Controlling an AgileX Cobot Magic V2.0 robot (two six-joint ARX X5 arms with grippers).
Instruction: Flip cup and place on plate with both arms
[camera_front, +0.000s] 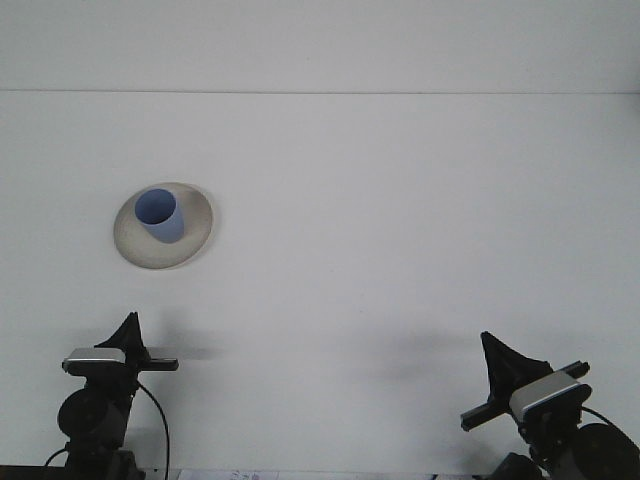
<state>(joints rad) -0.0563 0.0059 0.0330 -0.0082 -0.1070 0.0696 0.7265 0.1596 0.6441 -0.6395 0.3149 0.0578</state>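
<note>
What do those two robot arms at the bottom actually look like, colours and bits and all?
Both are mostly black. The left gripper tapers to a dark pointed fin above a silver-grey box, with a black cable looping down beside its rounded joint. The right gripper has the same pointed black fin, a silver-grey box and a thin black bar.

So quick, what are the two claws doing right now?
Left gripper: holds nothing; open or shut cannot be told.
Right gripper: the same, empty and unclear.

Bright, even light (faint soft shadows); slightly grainy.
</note>
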